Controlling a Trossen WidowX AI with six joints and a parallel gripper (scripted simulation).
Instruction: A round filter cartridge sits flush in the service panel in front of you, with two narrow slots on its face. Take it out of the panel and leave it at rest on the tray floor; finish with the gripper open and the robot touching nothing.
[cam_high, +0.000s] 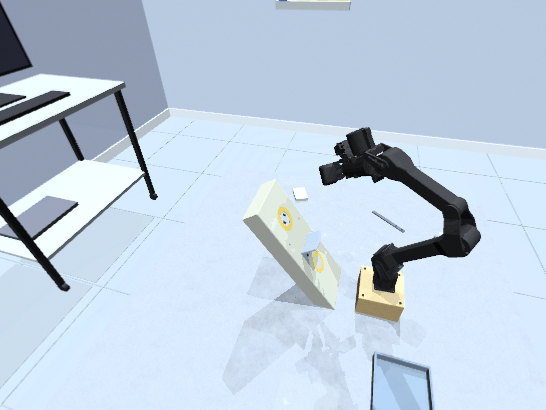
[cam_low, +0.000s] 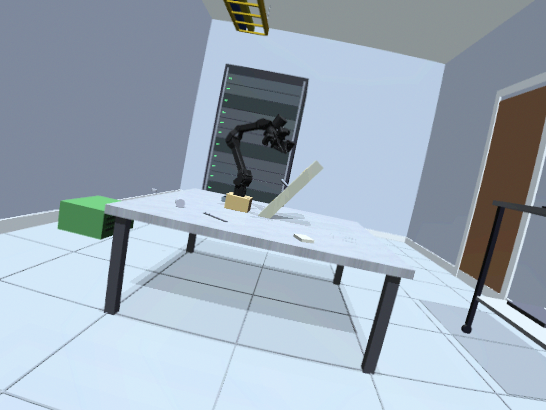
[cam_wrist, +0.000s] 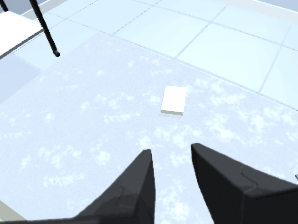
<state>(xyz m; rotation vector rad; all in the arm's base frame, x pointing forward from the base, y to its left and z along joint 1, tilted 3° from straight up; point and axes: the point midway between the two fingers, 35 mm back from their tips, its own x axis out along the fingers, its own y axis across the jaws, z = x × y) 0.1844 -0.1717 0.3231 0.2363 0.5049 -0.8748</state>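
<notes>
The cream service panel (cam_high: 265, 202) (cam_low: 300, 184) leans at a slant beside the robot base. The round filter cartridge (cam_high: 284, 218), with two dark slots on its pale face, sits inside the panel's upper yellow ring. A pale blue flap (cam_high: 312, 241) (cam_low: 285, 183) sticks out from the panel, beside a lower yellow ring (cam_high: 314, 262). My gripper (cam_high: 332, 162) (cam_low: 290, 145) (cam_wrist: 171, 154) is slightly open and empty, high above the table beyond the panel's upper end. The blue tray (cam_high: 387, 385) is at the bottom edge of the top view, partly cut off.
A small white block (cam_high: 300, 194) (cam_low: 303, 238) (cam_wrist: 174, 100) lies beyond the panel. A thin grey rod (cam_high: 388, 221) (cam_low: 215, 217) lies beyond the wooden robot base (cam_high: 378, 308) (cam_low: 238, 202). A small round grey piece (cam_low: 180, 203) lies on the table in the exterior view.
</notes>
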